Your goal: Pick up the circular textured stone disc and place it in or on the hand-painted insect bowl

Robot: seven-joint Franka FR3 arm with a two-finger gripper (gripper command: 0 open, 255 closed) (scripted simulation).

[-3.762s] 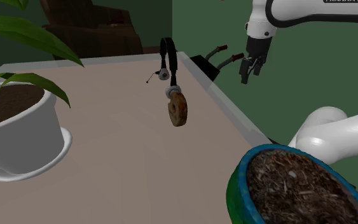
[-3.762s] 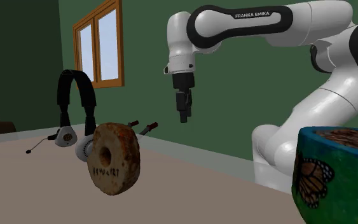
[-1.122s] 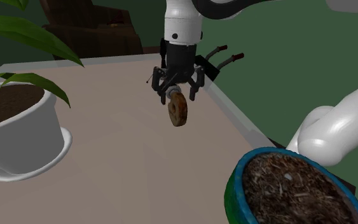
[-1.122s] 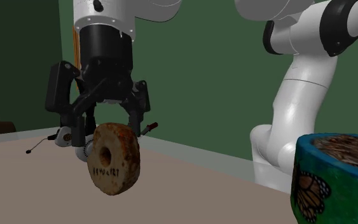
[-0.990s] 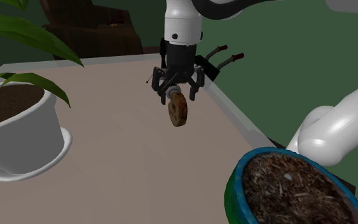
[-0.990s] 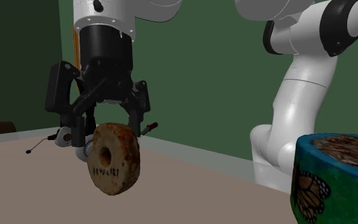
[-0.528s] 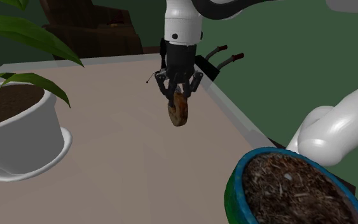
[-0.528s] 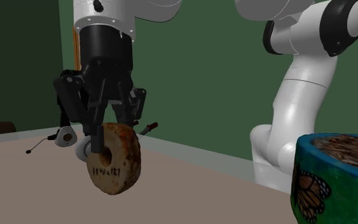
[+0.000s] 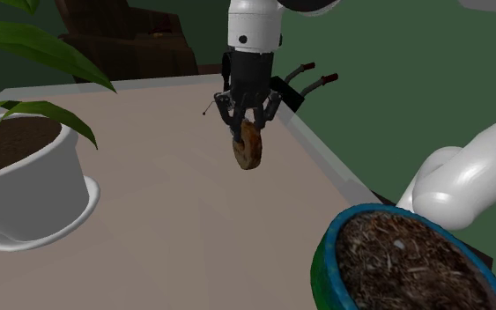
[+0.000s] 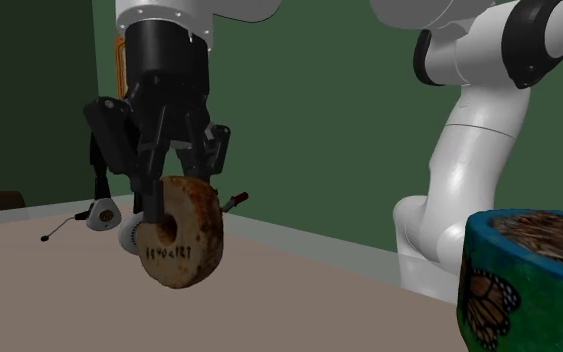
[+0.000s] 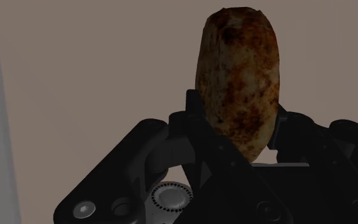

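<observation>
The stone disc (image 9: 248, 151), a brown, rough ring with a hole in its middle, hangs on edge just above the beige table (image 9: 149, 211). My black gripper (image 9: 246, 128) comes straight down on it and is shut on its upper rim. From the second exterior view the disc (image 10: 181, 237) faces the camera with the gripper (image 10: 174, 190) clasping it from both faces. In the wrist view the disc (image 11: 238, 70) stands out between the fingers (image 11: 196, 118). The painted bowl (image 9: 325, 264), blue-green and full of soil, stands at the near right; a butterfly shows on its wall (image 10: 489, 285).
A white pot (image 9: 34, 189) with a green plant stands at the shoulder view's left. A headset (image 10: 104, 213) lies behind the disc. Red-handled tools (image 9: 312, 81) sit by the table's far edge. The table's pale rim (image 9: 321, 154) runs toward the bowl.
The fingers, open around the disc a second ago, have shut on its rim. Since then the disc has risen a little off the table.
</observation>
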